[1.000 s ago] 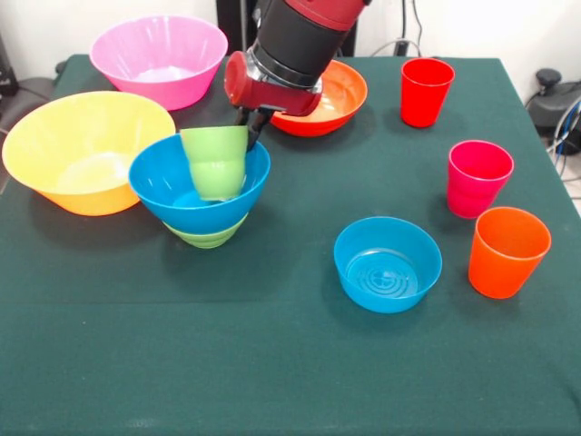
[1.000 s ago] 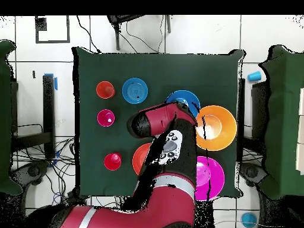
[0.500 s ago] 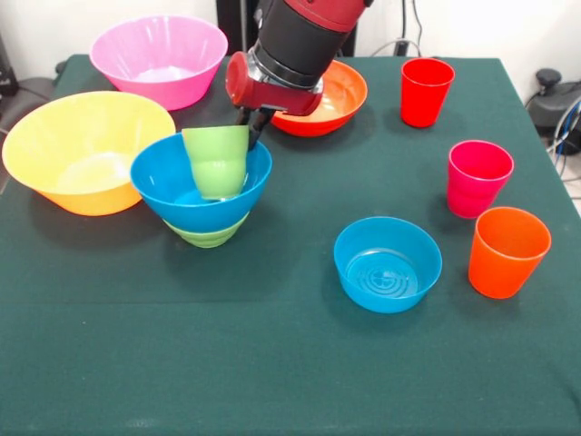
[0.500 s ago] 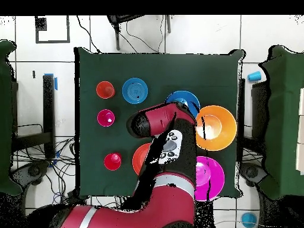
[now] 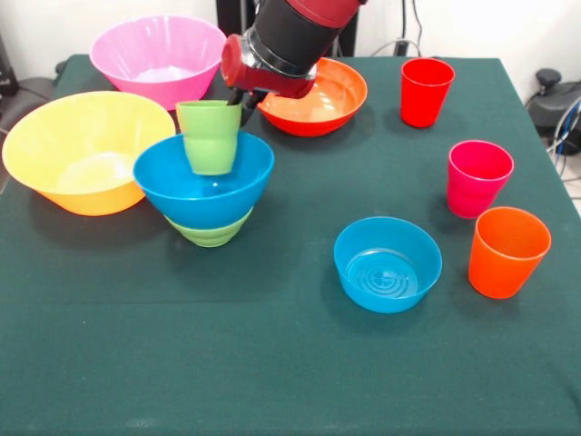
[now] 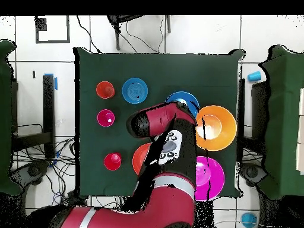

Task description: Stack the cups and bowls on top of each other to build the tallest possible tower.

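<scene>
Green cup (image 5: 210,136) clenched by its rim in my jaws (image 5: 238,102), hanging over the blue bowl (image 5: 203,191) stacked on the green bowl (image 5: 208,233), being drawn back and slightly up.

Front cam low, close across table (image 5: 272,363); overhead cam high, straight down; both share tabletop.

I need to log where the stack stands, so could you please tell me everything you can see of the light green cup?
The light green cup is a small glossy plastic tumbler with tapered sides, mouth up and roughly upright. The gripper holds it by the rim on its far right side, the jaws shut on the wall. Its lower part sits within the mouth of the blue bowl, which rests on the small green bowl; whether its bottom touches the blue bowl cannot be told. From overhead the arm hides it.
</scene>
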